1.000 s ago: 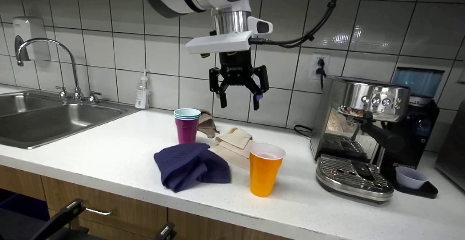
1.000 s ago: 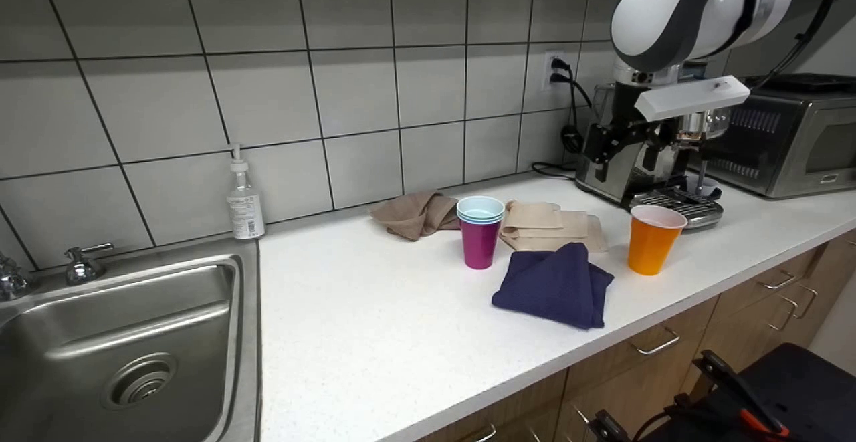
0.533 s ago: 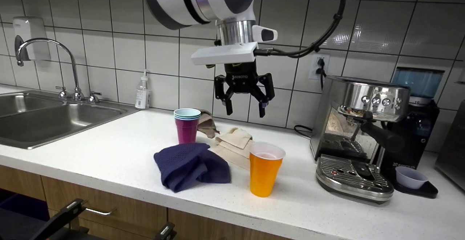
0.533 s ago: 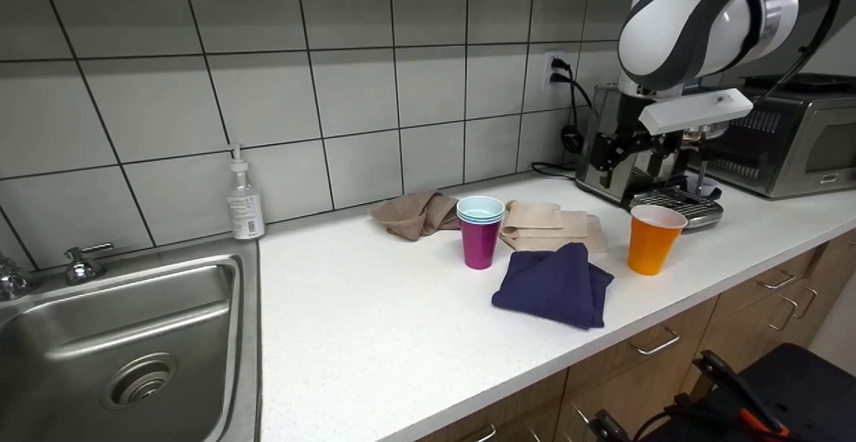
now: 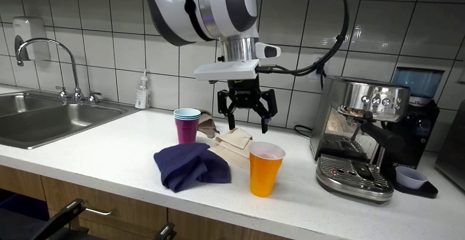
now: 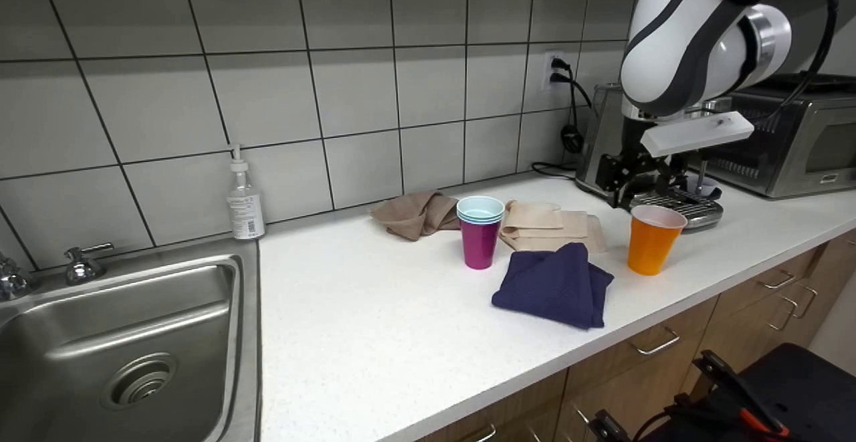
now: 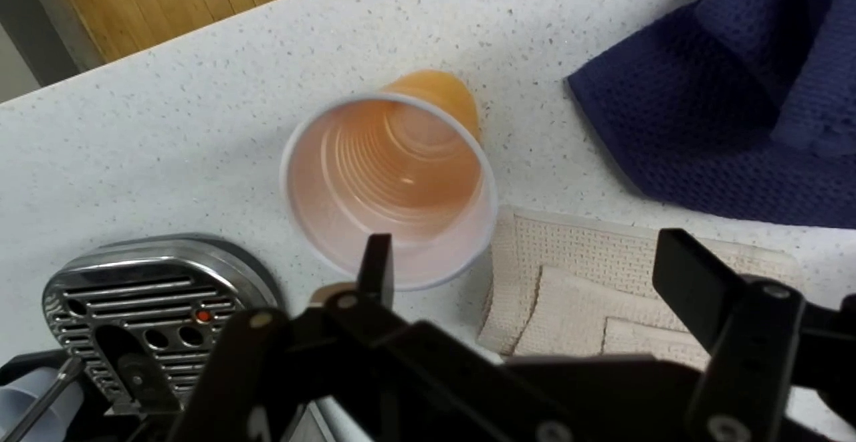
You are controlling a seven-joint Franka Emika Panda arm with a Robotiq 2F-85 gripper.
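While the pincer hangs empty, jaws apart, the orange cup stands lower, nearer the front edge of the surface; its long axis is vertical. It opens upward.

Dim upper wall, bright counter
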